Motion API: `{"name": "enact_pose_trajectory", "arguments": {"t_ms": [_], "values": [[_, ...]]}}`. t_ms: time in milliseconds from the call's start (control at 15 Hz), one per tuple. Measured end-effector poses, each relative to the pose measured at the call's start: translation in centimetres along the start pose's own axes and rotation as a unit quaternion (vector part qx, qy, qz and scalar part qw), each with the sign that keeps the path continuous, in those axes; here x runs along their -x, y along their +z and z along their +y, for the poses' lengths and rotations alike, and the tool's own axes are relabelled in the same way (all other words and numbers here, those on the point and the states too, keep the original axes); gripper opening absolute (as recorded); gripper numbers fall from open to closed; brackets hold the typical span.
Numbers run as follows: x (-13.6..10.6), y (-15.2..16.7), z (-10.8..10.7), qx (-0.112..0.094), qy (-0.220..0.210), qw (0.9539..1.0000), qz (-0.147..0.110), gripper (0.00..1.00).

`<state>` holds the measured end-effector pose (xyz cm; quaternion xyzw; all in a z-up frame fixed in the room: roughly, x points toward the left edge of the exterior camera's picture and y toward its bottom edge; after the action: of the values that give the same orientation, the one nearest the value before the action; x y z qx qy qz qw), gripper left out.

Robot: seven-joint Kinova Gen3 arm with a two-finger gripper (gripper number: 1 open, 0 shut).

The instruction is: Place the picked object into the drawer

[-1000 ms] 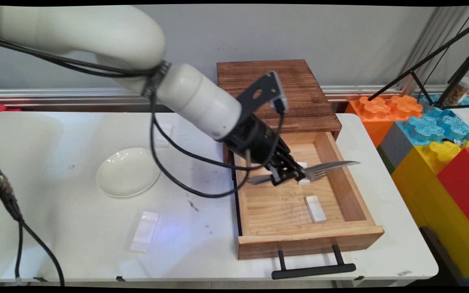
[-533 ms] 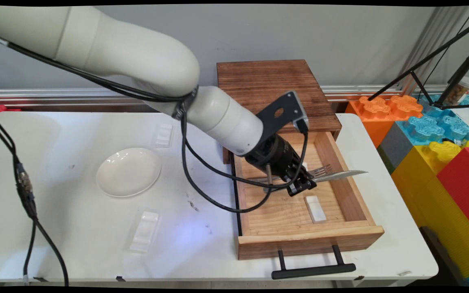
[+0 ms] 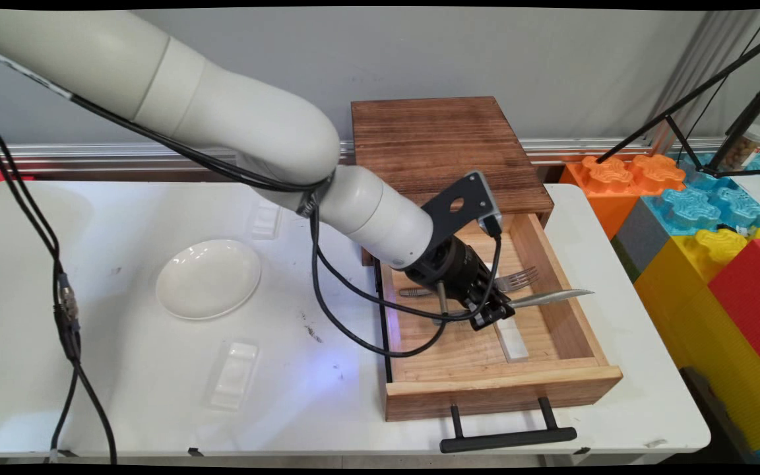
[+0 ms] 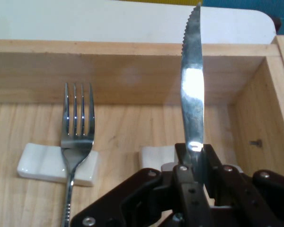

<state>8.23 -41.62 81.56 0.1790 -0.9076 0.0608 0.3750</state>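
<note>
wooden drawer (image 3: 571, 316) | gripper (image 3: 493, 315) clamps knife (image 4: 192, 90) | fork (image 4: 77, 127) probably resting beside

The main view looks down across the counter (image 3: 123, 369) toward the wall. The hand view sits close behind the jaws. Both show the open drawer (image 3: 555, 310).

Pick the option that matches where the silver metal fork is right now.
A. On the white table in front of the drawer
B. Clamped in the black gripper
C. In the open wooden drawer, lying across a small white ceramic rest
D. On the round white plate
C: the silver metal fork lies across a small white ceramic rest inside the open wooden drawer, while the black gripper is clamped on a serrated steel knife.
</note>
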Motion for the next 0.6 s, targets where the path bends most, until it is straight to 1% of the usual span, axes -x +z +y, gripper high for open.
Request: {"name": "enact_pose_trajectory", "arguments": {"t_ms": [267, 600], "values": [[0.6, 1.5, -0.2, 0.000, 0.001, 1.0000, 0.001, 0.00], [1.7, 2.8, -0.2, 0.003, 0.001, 1.0000, -0.007, 0.00]]}}
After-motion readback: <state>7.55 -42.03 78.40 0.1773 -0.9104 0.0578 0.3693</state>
